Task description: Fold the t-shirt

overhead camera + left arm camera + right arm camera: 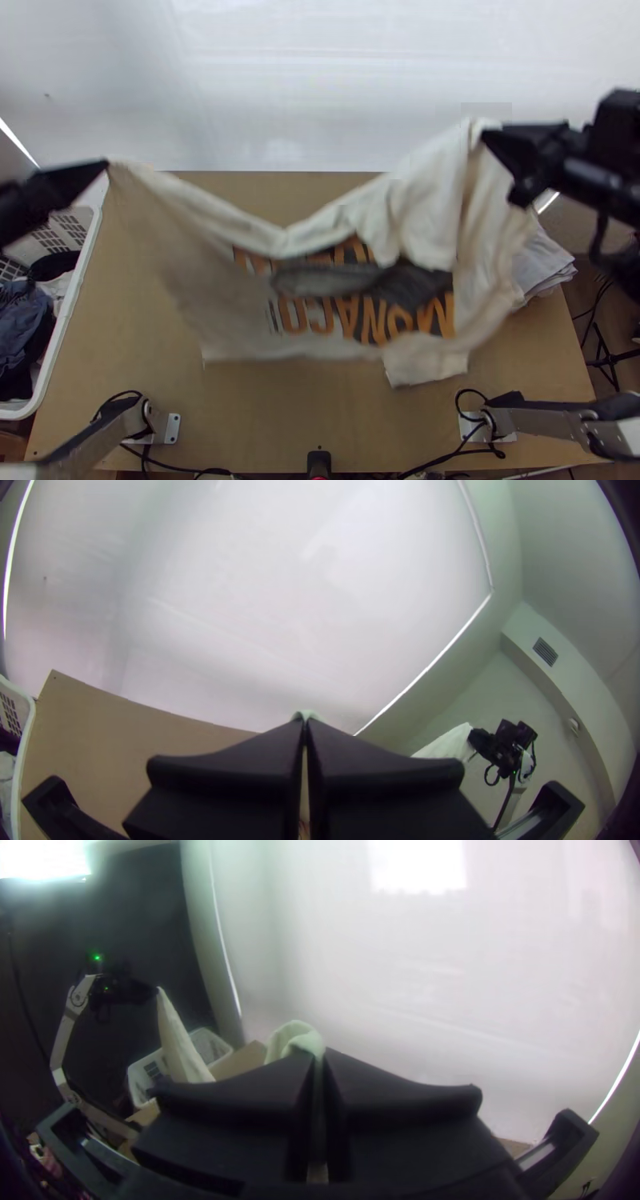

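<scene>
Left jaws, pressed together, pinch one end of the cream t-shirt [420, 220]; right jaws, likewise closed, grip a bunched part. Between them it sags over the middle of the tabletop [304, 416].

1. This looks like a robot lab or test corner; which of the two, I cannot tell.
2. Two robot arms, one at 8 o'clock [96, 440] and one at 4 o'clock [536, 421], stand on metal plates fixed to the near side of a plain wooden worktop [320, 408].
3. Black cables [436, 461] trail along its near edge, from 7 to 5 o'clock.
4. A tall white screen [320, 88] stands behind it at 12 o'clock.
5. Laundry props sit around: a white basket [58, 324] of clothes at 9 o'clock, a pale cloth pile [544, 268] at 3.
6. The room beyond has an air vent [545, 651] and a bright light [40, 857].
</scene>
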Robot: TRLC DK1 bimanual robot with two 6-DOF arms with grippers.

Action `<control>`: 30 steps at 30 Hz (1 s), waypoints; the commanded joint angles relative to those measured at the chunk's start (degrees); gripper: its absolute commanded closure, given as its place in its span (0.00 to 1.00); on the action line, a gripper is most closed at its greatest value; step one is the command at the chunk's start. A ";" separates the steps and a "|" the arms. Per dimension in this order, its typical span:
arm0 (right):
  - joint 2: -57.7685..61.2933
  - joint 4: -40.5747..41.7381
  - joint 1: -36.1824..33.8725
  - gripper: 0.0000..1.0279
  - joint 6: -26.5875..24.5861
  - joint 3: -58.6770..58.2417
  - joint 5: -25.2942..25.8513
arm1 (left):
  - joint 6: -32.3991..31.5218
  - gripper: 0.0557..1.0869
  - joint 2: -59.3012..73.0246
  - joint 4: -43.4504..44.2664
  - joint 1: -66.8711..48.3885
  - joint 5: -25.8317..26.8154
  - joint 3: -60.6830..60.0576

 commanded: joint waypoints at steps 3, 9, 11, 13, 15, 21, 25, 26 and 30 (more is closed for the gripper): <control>4.20 15.70 -5.63 0.97 2.40 4.01 2.75 | -12.15 0.97 17.50 6.31 4.94 1.64 24.72; -5.20 10.17 -3.61 0.97 5.21 4.10 -0.33 | -21.12 0.97 8.97 8.07 8.55 7.44 24.19; -8.28 6.47 -3.87 0.97 6.17 4.10 -3.76 | -22.43 0.97 6.07 7.28 9.60 9.37 23.93; -10.74 2.26 -3.96 0.97 6.61 4.10 -7.45 | -24.28 0.97 3.52 6.84 10.39 11.22 23.49; -12.85 -2.14 -3.87 0.97 6.61 3.84 -10.35 | -24.54 0.97 1.24 5.52 10.48 12.10 23.31; -16.45 -9.35 -2.82 0.97 6.09 3.57 -12.19 | -26.83 0.97 -1.93 5.34 10.39 13.50 23.40; -16.37 -9.35 -2.82 0.97 5.03 3.66 -12.19 | -27.44 0.97 -1.57 5.78 10.48 13.68 23.31; -16.10 -9.26 -2.82 0.97 4.77 3.75 -12.19 | -27.44 0.97 -1.40 5.87 10.48 13.68 23.22; -14.78 -8.12 -1.67 0.97 3.98 4.19 -12.28 | -28.32 0.97 -0.08 7.19 11.18 13.68 22.96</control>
